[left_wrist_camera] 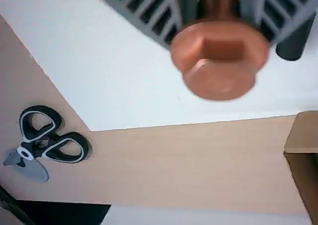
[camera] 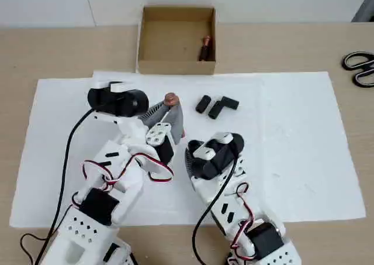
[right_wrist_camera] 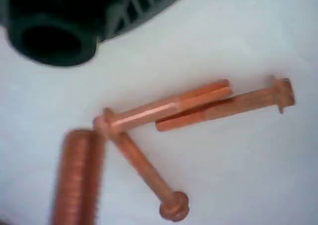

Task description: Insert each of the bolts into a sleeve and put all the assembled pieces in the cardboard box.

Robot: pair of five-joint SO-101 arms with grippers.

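Assembly under way: the left gripper (camera: 168, 110) clamped a copper bolt (camera: 170, 99) by its shank, head outward, above the white sheet (camera: 292, 130). The right gripper (right_wrist_camera: 64, 21) appeared closed on a black sleeve (right_wrist_camera: 47, 38) over loose bolts (right_wrist_camera: 198, 103). One finished piece (camera: 205, 48) lay in the cardboard box (camera: 149, 40). The next move likely called for lining shank up with bore.

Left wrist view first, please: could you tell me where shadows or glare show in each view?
Left wrist view: the bolt in the left claw has a soft sheen, no glare; high view: even light, faint shadows on the white sheet; right wrist view: loose bolts cast soft shadows.
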